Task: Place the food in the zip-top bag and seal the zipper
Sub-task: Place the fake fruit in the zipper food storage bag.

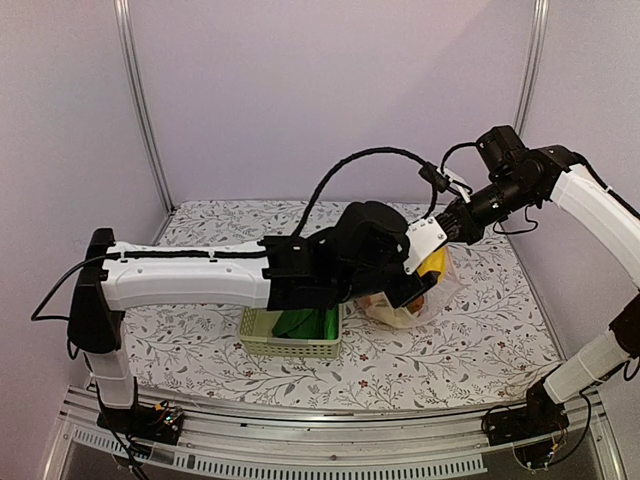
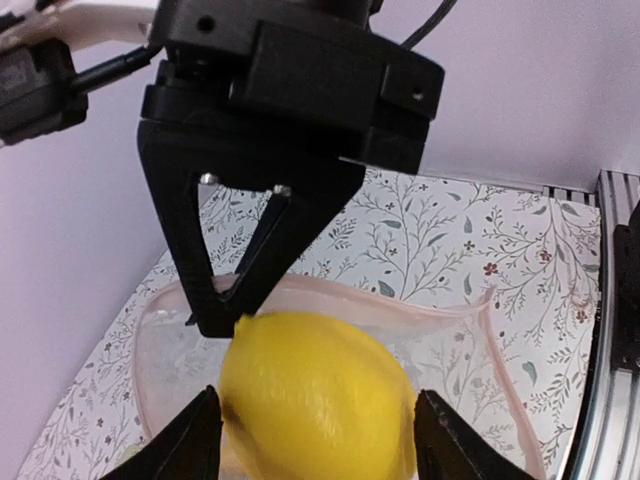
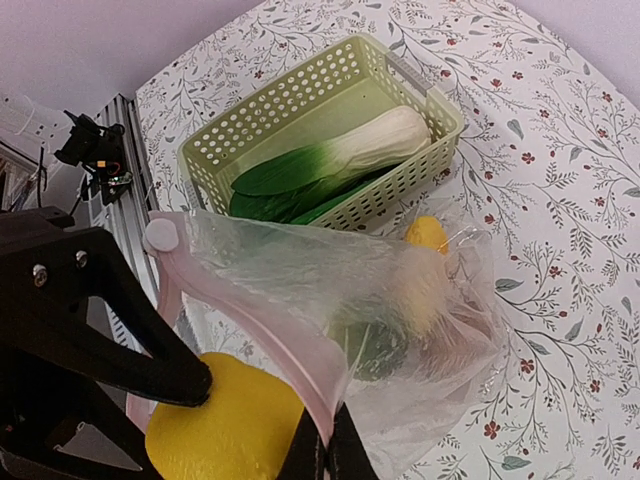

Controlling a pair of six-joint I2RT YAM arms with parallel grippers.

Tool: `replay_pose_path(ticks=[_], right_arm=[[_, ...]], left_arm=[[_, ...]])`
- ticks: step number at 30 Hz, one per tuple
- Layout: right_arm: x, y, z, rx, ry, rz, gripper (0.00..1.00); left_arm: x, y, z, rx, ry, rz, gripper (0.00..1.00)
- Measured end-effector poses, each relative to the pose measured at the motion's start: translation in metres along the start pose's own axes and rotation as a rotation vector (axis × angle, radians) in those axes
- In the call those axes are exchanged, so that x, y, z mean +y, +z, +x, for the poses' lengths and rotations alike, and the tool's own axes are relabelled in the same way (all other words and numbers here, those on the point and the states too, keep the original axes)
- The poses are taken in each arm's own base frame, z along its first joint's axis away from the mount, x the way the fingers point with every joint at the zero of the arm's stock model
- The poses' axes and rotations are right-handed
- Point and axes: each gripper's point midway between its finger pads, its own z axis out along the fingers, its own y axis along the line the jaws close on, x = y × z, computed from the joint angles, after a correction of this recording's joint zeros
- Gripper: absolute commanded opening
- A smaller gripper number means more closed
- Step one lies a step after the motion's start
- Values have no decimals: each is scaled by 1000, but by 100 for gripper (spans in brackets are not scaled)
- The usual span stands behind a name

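Smooth yellow lemon-like fruit (image 2: 315, 390) between jaws of left gripper (image 2: 312, 425), grip unclear, right gripper (image 3: 325, 452) pinching pink rim (image 3: 250, 320) of crinkly transparent bag (image 3: 420, 330)

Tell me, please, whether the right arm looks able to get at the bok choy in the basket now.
Probably not: the right gripper is shut on the rim of the zip-top bag, holding it open, and the left arm stretches above the basket holding the bok choy.
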Motion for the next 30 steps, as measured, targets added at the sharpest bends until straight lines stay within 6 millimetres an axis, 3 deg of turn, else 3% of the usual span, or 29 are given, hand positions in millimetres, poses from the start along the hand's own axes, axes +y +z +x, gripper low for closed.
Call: replay_pose_path(ticks=[3, 10, 16, 19, 24, 30], right_arm=[[0, 0, 0, 1, 3, -1, 0], [-7, 2, -4, 5, 17, 16, 0], [-16, 2, -7, 5, 35, 37, 0], [-17, 2, -7, 7, 36, 42, 0], [-18, 1, -6, 9, 34, 52, 0], [-16, 0, -1, 12, 36, 52, 0]], left_arm=[[6, 6, -2, 15, 16, -43, 80], [12, -1, -17, -1, 55, -79, 81], [-18, -31, -49, -89, 80, 81, 72], [-33, -43, -51, -77, 110, 166, 68], [-53, -34, -25, 59, 163, 257, 65], [-75, -6, 30, 247, 226, 304, 56]])
